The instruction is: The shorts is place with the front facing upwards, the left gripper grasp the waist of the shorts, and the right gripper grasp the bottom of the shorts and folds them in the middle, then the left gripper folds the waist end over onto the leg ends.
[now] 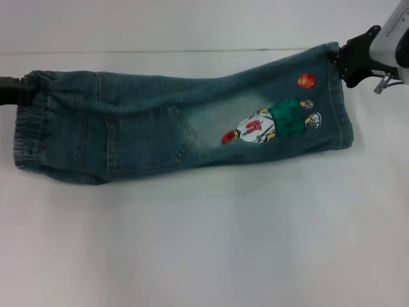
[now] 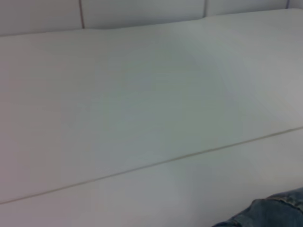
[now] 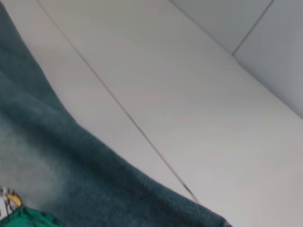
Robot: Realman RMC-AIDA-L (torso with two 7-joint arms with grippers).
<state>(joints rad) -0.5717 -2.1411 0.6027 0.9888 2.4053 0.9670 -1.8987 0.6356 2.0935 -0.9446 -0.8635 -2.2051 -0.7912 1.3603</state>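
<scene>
Two grippers hold one pair of shorts [image 1: 185, 121] stretched lengthwise across a white counter [image 1: 204, 243], seen first from the head camera. The shorts are already folded in the middle into a single long strip, with the pocket and the cartoon basketball-player print [image 1: 271, 121] facing up. The strip lies nearer the far edge of the counter, running almost from its left edge to its right edge.

The left gripper [image 1: 14, 89] shows only as a dark tip at the left edge, touching the far corner of the waist [image 1: 32, 131]; whether its jaws are clenched cannot be told from here. The right gripper [image 1: 351, 62] sits at the far right corner of the leg ends [image 1: 335, 96], its jaws clenched on the bottom of the shorts [image 1: 345, 109].

The left wrist camera shows bare counter with a seam line, and a sliver of denim in one corner. No jaws appear.

The right wrist camera shows the denim edge running diagonally over the counter, with a scrap of the green print. No jaws appear here either.

The step in hand looks like laying the strip out flat. To do it well, both grippers should probably lower the far edge together, keep the strip straight, and then open.
</scene>
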